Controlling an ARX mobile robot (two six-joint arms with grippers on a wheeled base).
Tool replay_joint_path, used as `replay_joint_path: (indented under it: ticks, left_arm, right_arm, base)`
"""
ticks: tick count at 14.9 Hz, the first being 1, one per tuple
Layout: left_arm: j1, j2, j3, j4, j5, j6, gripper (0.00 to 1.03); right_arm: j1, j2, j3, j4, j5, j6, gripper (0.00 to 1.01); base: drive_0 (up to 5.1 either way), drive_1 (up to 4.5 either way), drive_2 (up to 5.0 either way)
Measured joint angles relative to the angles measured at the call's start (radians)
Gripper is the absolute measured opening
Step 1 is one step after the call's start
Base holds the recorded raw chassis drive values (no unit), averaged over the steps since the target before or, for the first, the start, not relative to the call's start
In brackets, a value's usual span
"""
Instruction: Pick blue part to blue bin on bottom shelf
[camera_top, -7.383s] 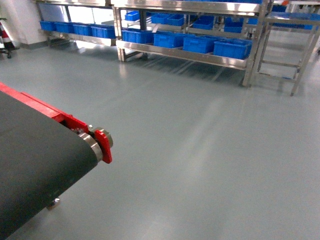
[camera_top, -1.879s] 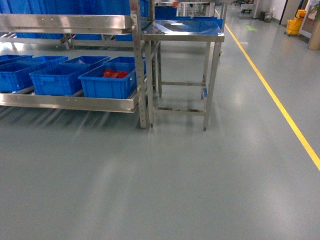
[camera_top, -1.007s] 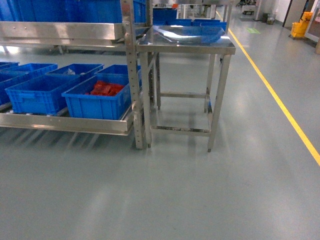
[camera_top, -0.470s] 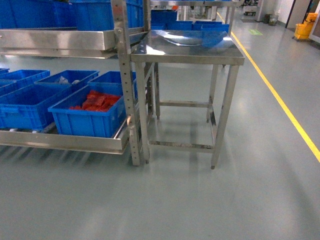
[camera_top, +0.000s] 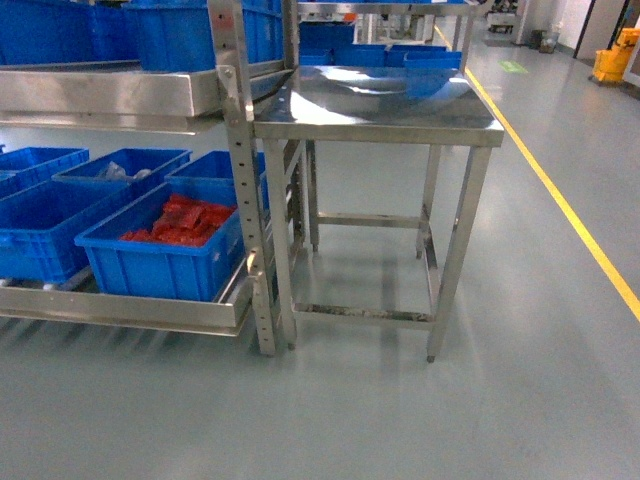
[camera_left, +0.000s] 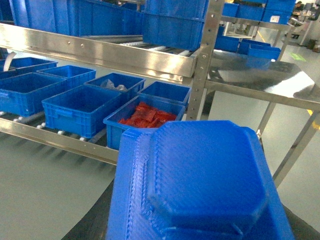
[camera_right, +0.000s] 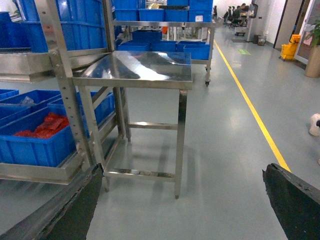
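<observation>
Blue part riding to the shelf

The left gripper (camera_left: 200, 235) grasps the hard, light dark-blue plastic part (camera_left: 200, 185) near its bottom; right gripper's state: open, empty.

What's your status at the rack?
Left gripper shut on blue part. Right gripper open, empty. Bottom shelf ahead-left; nearest blue bin holds red parts. Steel table right of the rack.

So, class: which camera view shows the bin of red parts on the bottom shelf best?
The head view: the bin of red parts sits whole on the bottom shelf, seen from above with its contents in view. The left wrist view shows it partly hidden behind the blue part. The right wrist view shows it at the left edge, partly behind a rack post.
</observation>
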Motion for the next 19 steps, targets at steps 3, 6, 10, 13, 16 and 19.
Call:
replay_joint_path:
  ticks: [3, 6, 10, 13, 16, 19]
  left_arm:
    - [0.0, 0.0, 0.0, -0.003, 0.001, 0.0, 0.43]
    - [0.0, 0.0, 0.0, -0.007, 0.0, 0.0, 0.43]
    - [0.0, 0.0, 0.0, 0.0, 0.0, 0.0, 0.43]
    - [0.0, 0.0, 0.0, -0.003, 0.0, 0.0, 0.43]
    - [0.0, -0.001, 0.0, 0.0, 0.0, 0.0, 0.43]
    - [0.0, -0.001, 0.0, -0.004, 0.002, 0.0, 0.43]
  right_arm:
    - [0.0, 0.0, 0.0, 0.001, 0.0, 0.0, 0.98]
    - [0.0, 0.0, 0.0, -0.001, 0.0, 0.0, 0.98]
    - [0.0, 0.0, 0.0, 0.003, 0.0, 0.0, 0.98]
    - [0.0, 0.0, 0.0, -0.001, 0.0, 0.0, 0.98]
    - [0.0, 0.0, 0.0, -0.002, 0.0, 0.0, 0.98]
    - [0.0, 0.0, 0.0, 0.001, 0.0, 0.0, 0.98]
  base:
    - [0.0, 4.03, -4.0]
    - [0.0, 4.03, -4.0]
    - [0.0, 4.03, -4.0]
    - [0.0, 4.03, -4.0]
    - [0.0, 4.03, -4.0]
    - [0.0, 4.03, -4.0]
